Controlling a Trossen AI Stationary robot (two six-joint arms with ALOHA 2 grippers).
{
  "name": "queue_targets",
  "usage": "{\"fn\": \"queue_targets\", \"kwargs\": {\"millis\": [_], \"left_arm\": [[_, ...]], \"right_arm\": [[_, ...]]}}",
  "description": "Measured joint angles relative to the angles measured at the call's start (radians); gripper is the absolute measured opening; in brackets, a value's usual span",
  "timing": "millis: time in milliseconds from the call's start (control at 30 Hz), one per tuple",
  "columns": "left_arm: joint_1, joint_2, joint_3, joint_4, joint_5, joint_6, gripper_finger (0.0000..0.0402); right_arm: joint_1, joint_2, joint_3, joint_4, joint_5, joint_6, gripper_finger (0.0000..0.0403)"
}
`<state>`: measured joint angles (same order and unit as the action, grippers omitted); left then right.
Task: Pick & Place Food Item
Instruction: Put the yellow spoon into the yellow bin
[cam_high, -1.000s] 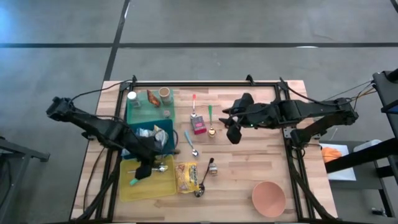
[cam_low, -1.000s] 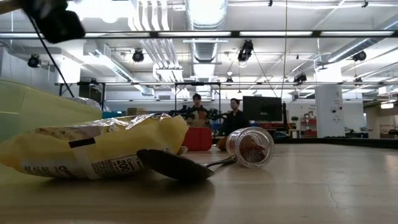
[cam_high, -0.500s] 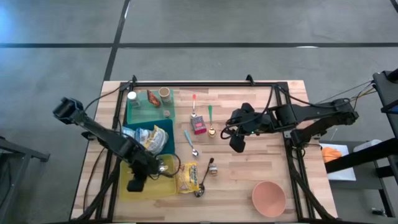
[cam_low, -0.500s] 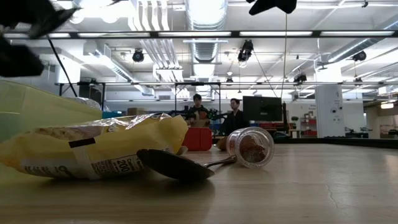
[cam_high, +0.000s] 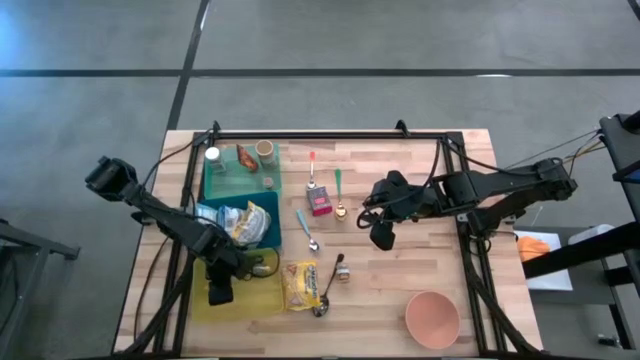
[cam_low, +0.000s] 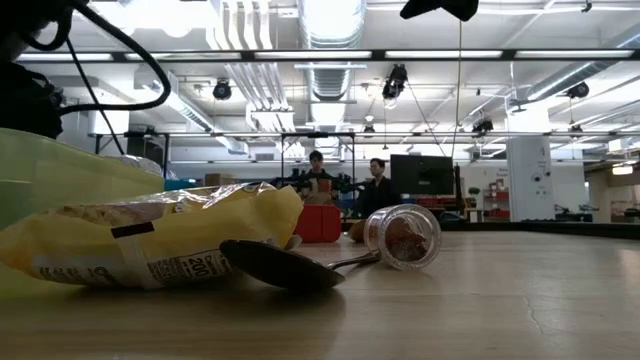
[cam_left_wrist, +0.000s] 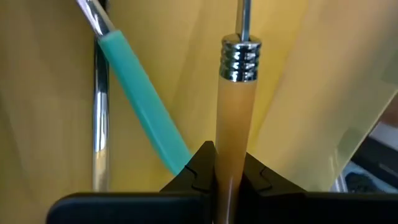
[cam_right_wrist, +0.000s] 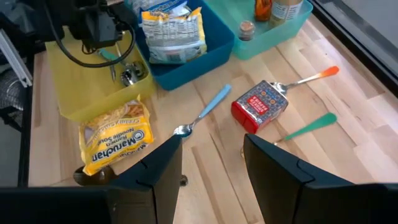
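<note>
A yellow ramen packet (cam_high: 299, 283) (cam_low: 150, 240) lies flat on the table beside the yellow bin (cam_high: 200, 305). A red box (cam_high: 321, 203) and a small jar on its side (cam_high: 343, 272) lie farther right. My left gripper (cam_left_wrist: 227, 168) (cam_high: 228, 282) is down inside the yellow bin, shut on an amber-handled utensil (cam_left_wrist: 231, 112). A teal-handled utensil (cam_left_wrist: 146, 99) lies on the bin floor beside it. My right gripper (cam_right_wrist: 211, 162) (cam_high: 380, 235) hangs open above the table's middle, with nothing between its fingers. My left gripper pinches the utensil's amber handle (cam_left_wrist: 229, 155) between its two fingers. The fingers slant down into the bin and lie along the handle, which runs out ahead of them to a ribbed metal collar (cam_left_wrist: 240, 59). Whether the utensil's far end rests on the bin I cannot tell.
A blue bin (cam_high: 268, 222) with a food bag and a teal tray (cam_high: 215, 180) with jars stand behind the yellow bin. Spoons (cam_high: 307, 230) (cam_high: 328, 290) and coloured utensils (cam_high: 337, 185) lie mid-table. A pink bowl (cam_high: 432, 318) sits near the front right.
My left gripper has dropped down into the yellow bin, moving toward the table's near-left corner and rolling as it went, fingers staying shut. My right gripper has sunk a little and tipped further down, staying open.
</note>
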<state>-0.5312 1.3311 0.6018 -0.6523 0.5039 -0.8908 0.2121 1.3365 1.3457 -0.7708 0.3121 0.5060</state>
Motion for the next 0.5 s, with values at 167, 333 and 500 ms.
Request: {"fn": "queue_targets", "kwargs": {"millis": [167,333,500], "left_arm": [[0.001,0.0,-0.008,0.017,-0.01,-0.027,0.0022],[0.012,0.002,-0.003,0.026,0.046,-0.077,0.0022],[0.018,0.01,0.056,0.024,0.188,-0.11,0.0022]], "right_arm": [[0.0,0.0,0.0,0.0,0.001,0.0,0.0171],[0.0,0.0,0.0,0.003,0.001,0.0,0.0171],[0.0,0.0,0.0,0.005,0.001,0.0,0.0171]]}}
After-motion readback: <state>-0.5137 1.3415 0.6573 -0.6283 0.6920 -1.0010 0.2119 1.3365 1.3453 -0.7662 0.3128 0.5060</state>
